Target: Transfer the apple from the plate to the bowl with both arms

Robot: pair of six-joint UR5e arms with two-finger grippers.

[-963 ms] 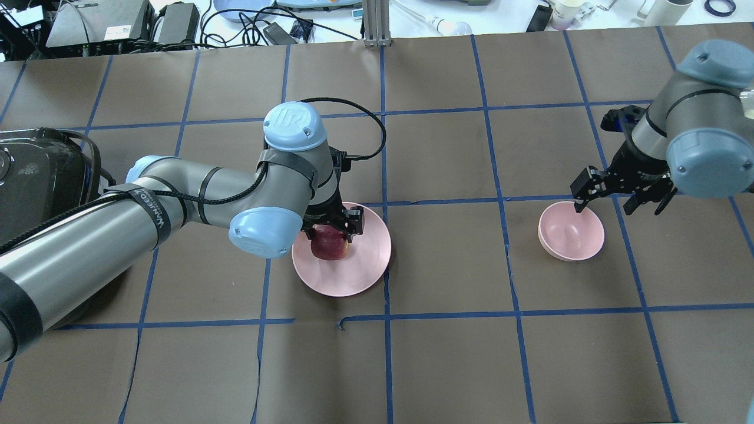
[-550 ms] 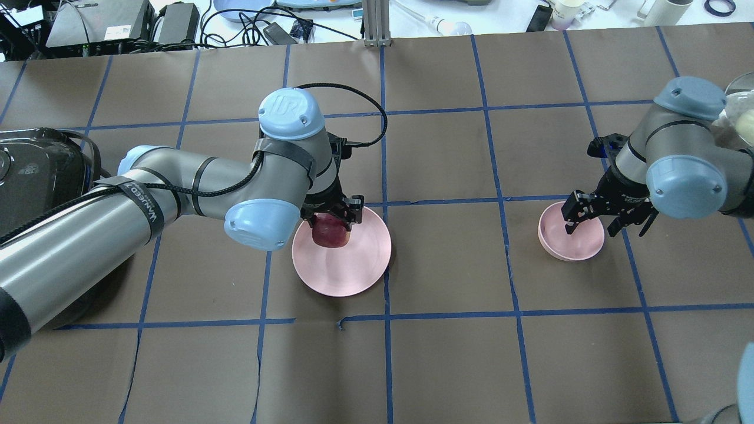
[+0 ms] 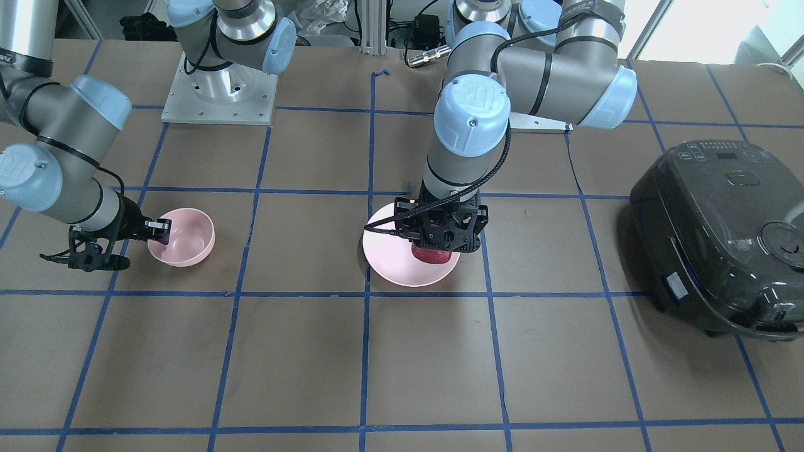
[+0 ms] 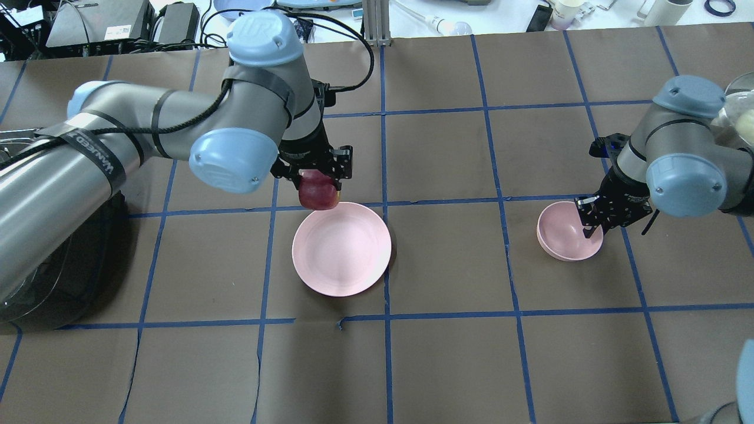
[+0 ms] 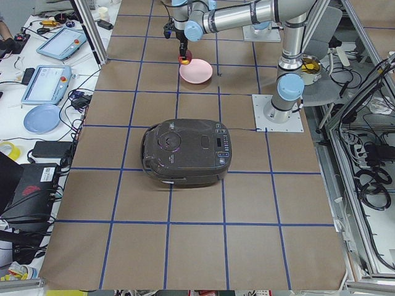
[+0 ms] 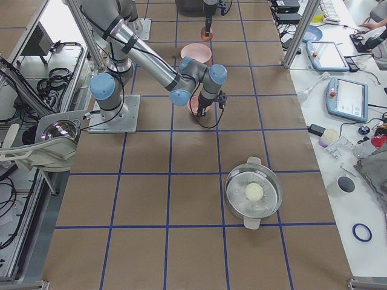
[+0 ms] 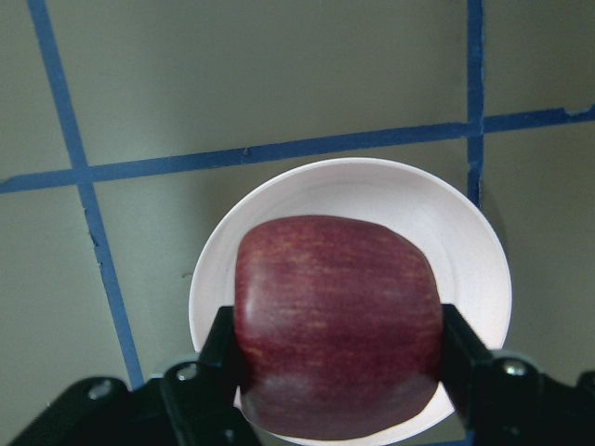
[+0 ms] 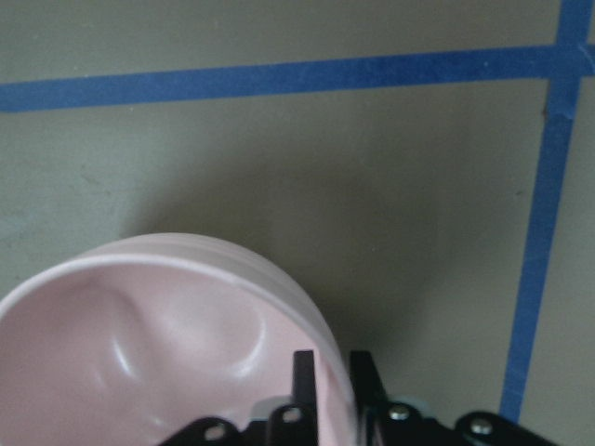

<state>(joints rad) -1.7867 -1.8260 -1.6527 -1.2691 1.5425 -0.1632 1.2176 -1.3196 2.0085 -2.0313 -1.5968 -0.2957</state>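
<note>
My left gripper (image 4: 317, 184) is shut on the dark-red apple (image 4: 318, 194) and holds it in the air above the far-left edge of the pale-pink plate (image 4: 347, 259). In the left wrist view the apple (image 7: 339, 321) sits between the two black fingers (image 7: 226, 358), with the plate (image 7: 372, 195) below it. The front view shows the apple (image 3: 431, 256) under the left gripper (image 3: 443, 246). My right gripper (image 4: 591, 227) is closing on the right rim of the small pink bowl (image 4: 559, 232). In the right wrist view its fingers (image 8: 304, 376) stand either side of the wall of the bowl (image 8: 139, 325).
A black rice cooker (image 3: 722, 238) stands on the robot's left side of the table. A steel pot with a glass lid (image 6: 254, 192) stands beyond the bowl on the robot's right. Blue tape lines grid the brown table cover.
My left gripper has lifted the apple off the plate and carried it up and toward the far side. My right gripper has come down on the bowl's rim and is closing on it.
</note>
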